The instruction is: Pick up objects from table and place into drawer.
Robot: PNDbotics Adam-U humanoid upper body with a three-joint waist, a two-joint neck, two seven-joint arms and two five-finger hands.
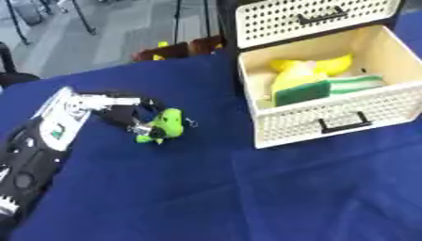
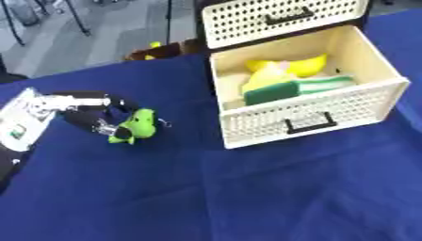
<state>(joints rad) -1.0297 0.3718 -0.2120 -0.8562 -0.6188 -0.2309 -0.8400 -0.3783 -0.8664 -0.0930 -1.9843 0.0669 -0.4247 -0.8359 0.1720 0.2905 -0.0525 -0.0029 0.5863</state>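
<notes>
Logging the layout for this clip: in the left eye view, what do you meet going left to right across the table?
Left hand → green toy at its fingers → open drawer, holding a yellow item and a green-and-white striped item.

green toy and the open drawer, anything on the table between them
Nothing: only bare blue tablecloth lies between the green toy, held at the left robot hand, and the open drawer. Both eye views show that stretch bare.

Blue-clothed table, bearing a cream perforated drawer unit and a small green toy.
</notes>
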